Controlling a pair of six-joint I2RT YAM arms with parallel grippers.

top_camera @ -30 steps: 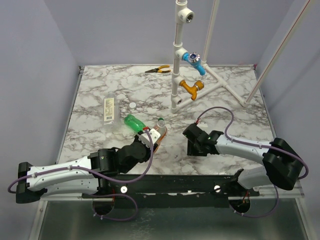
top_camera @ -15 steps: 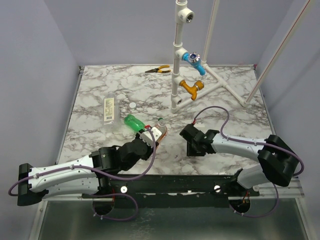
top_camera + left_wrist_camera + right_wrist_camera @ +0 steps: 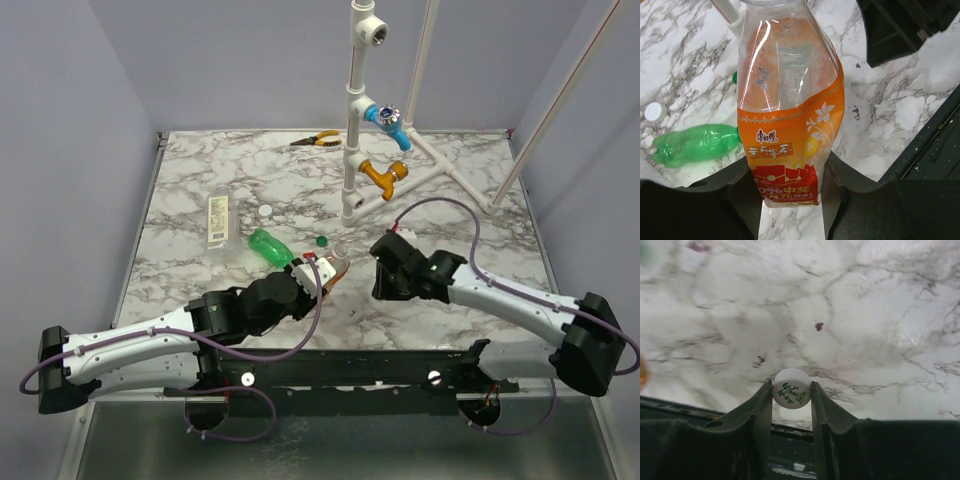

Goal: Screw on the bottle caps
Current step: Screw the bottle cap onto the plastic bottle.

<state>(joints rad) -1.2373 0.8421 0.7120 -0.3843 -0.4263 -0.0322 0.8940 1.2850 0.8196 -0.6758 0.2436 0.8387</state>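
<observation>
My left gripper (image 3: 790,172) is shut on the base of the wide orange bottle (image 3: 790,110), which it holds tilted over the table (image 3: 450,200) at front centre (image 3: 325,268). In the right wrist view my right gripper (image 3: 792,391) is shut on a white cap with green print (image 3: 792,389), above the marble. From above, the right gripper (image 3: 385,275) is just right of the orange bottle's mouth. The slim green bottle (image 3: 268,246) lies on its side beside a dark green cap (image 3: 321,241). A second white cap (image 3: 265,211) and the clear labelled bottle (image 3: 217,218) lie further left.
A white pipe frame (image 3: 352,150) with a blue tap handle (image 3: 385,118) and an orange one (image 3: 385,178) stands at the back centre. Pliers (image 3: 316,140) lie near the back edge. Purple cables loop over both arms.
My right gripper has closed on the white cap and moved up. My left arm has shifted the orange bottle slightly right, uncovering the green cap.
</observation>
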